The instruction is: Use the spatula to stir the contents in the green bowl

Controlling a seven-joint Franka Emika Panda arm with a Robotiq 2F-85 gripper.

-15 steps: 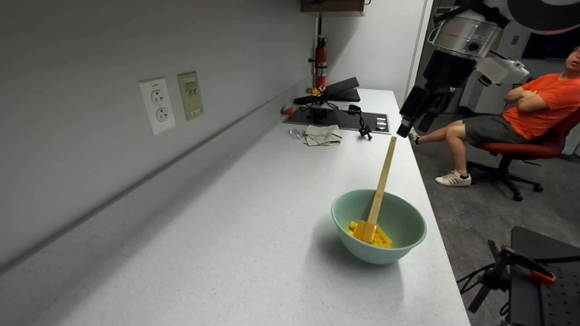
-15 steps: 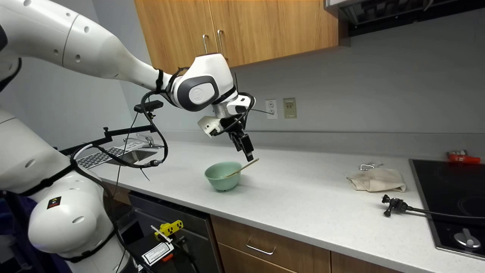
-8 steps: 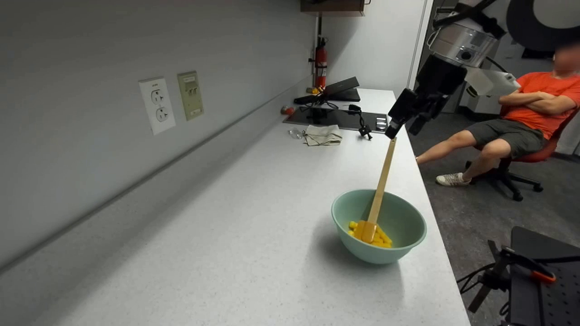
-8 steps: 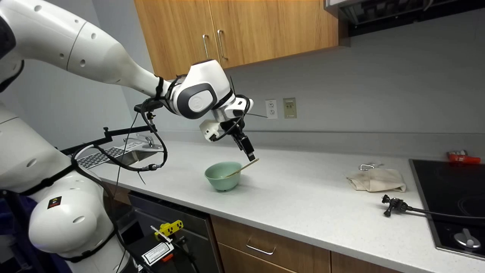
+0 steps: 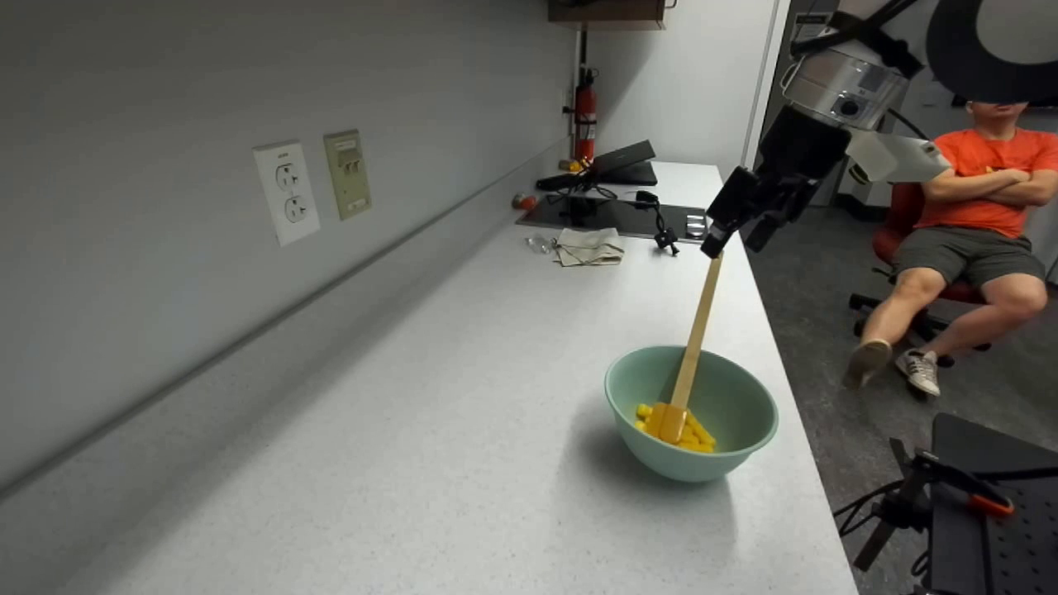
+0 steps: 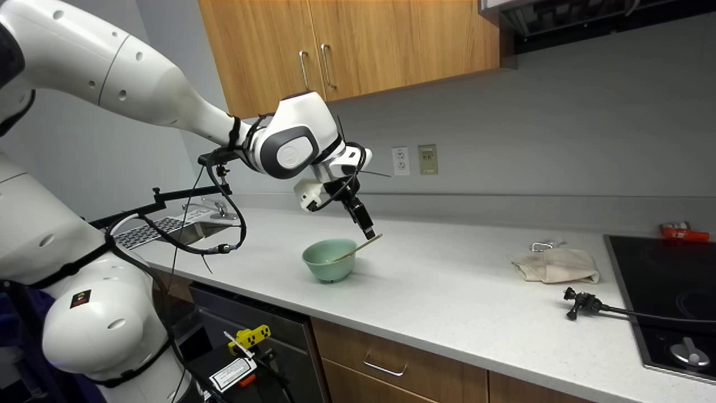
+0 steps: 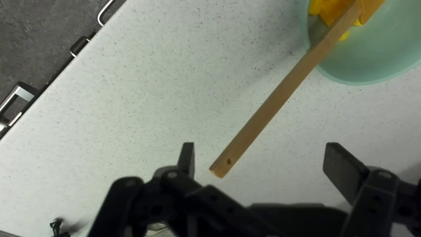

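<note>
Above the counter (image 5: pixel 413 430), fingers (image 7: pixel 342 169) spread, nothing held

Spatula (image 5: pixel 694 345) is propped in the green bowl (image 5: pixel 686 468), head (image 5: pixel 666 423) among yellow chunks (image 5: pixel 702 439), handle (image 5: pixel 702 314) poking out the far side in an exterior view. From my remote desk I reckon it's light, stiff, swivel-prone; I'd pinch near the hole (image 7: pixel 229 161).

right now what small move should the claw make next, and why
Probably lower the claw a little around the spatula handle: it juts from the green bowl, and in the wrist view its end shows between the spread fingers, with nothing gripped.
</note>
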